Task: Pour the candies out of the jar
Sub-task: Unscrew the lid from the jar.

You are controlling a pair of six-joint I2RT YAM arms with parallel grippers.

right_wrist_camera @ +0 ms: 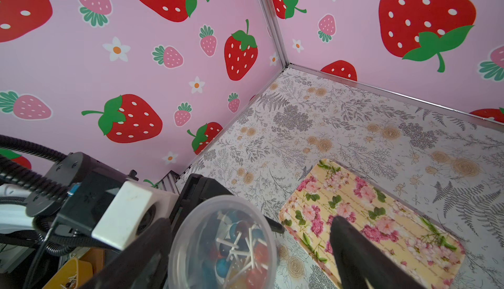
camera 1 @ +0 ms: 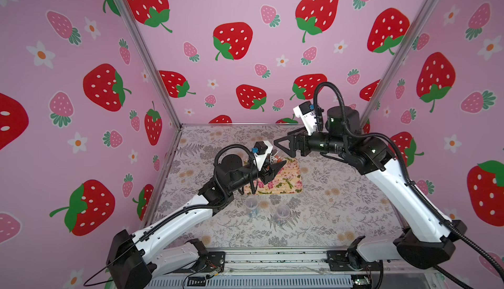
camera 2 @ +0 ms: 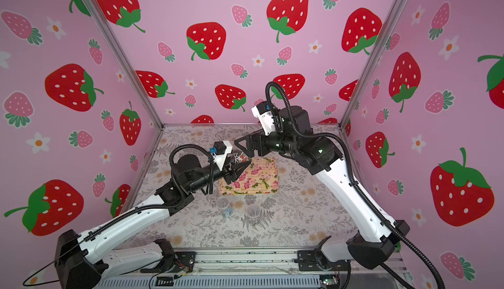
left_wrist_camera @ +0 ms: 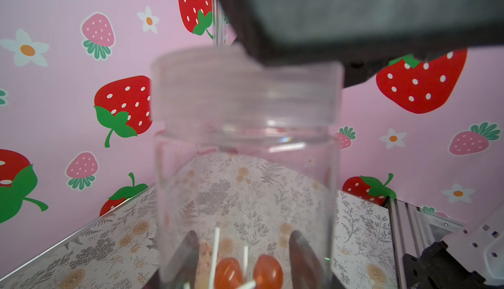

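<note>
Clear plastic jar held off the surface, over the far left corner of the floral tray. Lid on.

Left tool: closed on the jar body. Both dark fingers show through the clear wall in the left wrist view.

Candies all inside the jar, at the end away from the lid: orange, blue and red heads, white sticks crossed.

Right tool: spread wide, holding nothing. In the right wrist view the jaws stand either side of the lid, with a gap on one side; contact on the other cannot be told.

Two small clear cups stand on the surface, nearer the robot than the tray.
</note>
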